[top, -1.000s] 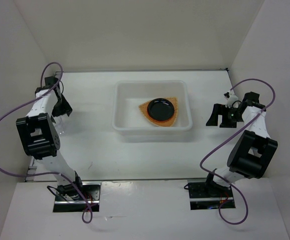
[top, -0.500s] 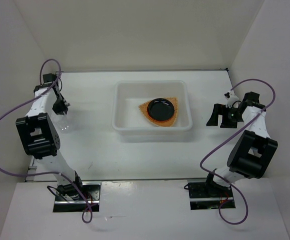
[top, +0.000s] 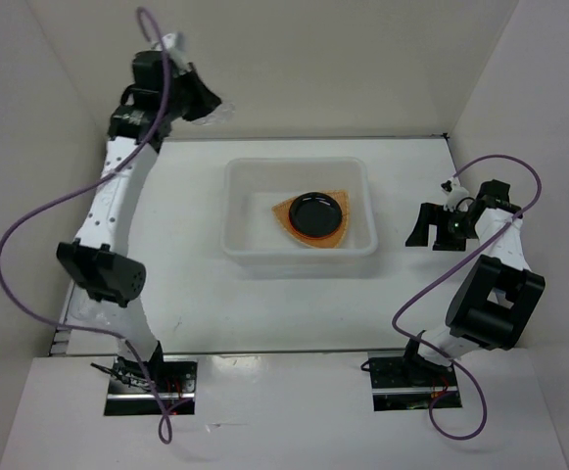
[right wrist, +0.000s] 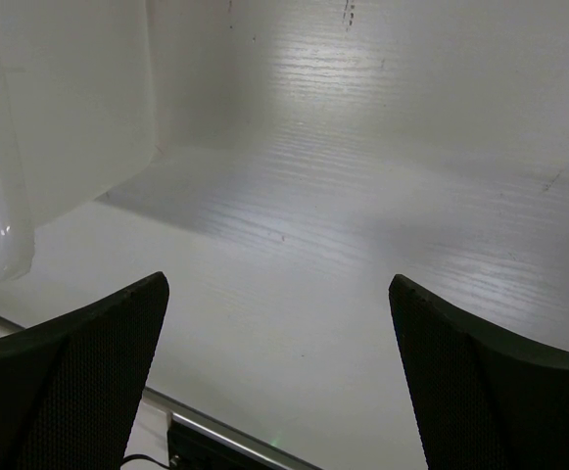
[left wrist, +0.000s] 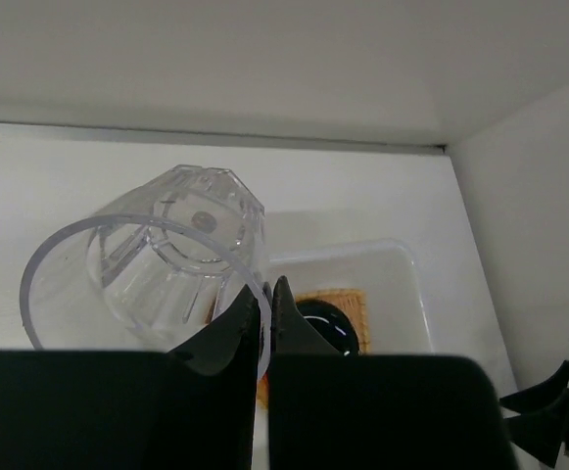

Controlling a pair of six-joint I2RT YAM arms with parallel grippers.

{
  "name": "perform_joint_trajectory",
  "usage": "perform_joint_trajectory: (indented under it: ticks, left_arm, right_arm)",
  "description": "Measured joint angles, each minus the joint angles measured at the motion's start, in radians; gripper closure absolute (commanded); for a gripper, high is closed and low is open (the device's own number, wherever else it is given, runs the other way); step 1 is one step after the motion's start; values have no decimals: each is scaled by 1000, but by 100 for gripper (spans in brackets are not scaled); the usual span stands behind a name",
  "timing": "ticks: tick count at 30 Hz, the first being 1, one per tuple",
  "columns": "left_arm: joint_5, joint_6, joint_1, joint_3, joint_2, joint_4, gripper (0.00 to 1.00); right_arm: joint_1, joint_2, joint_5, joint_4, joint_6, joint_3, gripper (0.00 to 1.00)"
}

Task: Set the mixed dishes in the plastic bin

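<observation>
My left gripper point(top: 209, 104) is raised high at the back left, shut on the rim of a small clear plastic cup point(top: 217, 112). In the left wrist view the clear cup point(left wrist: 157, 259) lies tilted with its rim pinched between the left gripper point(left wrist: 266, 294) jaws. The translucent white plastic bin point(top: 235, 223) sits mid-table, also visible as the bin point(left wrist: 402, 284) below the cup. Inside it a glossy black plate point(top: 316, 212) rests on a tan woven dish point(top: 286, 211). My right gripper point(top: 433, 235) stands open beside the bin's right side, empty. In the right wrist view the right gripper point(right wrist: 279, 323) frames bare table.
White walls enclose the table on the left, back and right. The bin's wall point(right wrist: 0, 186) shows at the left of the right wrist view. A metal rail point(right wrist: 215, 426) runs along the near table edge. Purple cables loop off both arms.
The left gripper shut on the clear cup at the table's left side, then lifted it high and toward the back, nearer the bin. The right arm stayed still.
</observation>
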Motion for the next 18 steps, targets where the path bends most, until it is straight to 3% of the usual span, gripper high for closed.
perform_joint_trajectory:
  ticks: [3,7,12,18]
  left_arm:
    - [-100,61,-159,202,168,-113,100]
    - [-192,98,-285,249,312,-255,100]
    - [-304,105,-309,239,423,-407,100]
    - [-380,119,-313,244,478,-435,100]
  right_arm:
    - [-10,0,0,1,0,0,2]
    - [-25,0,-1,2,0,0,2]
    - [-42,0,-2,2,0,0,2]
    - [-69,0,-1,2,0,0,2]
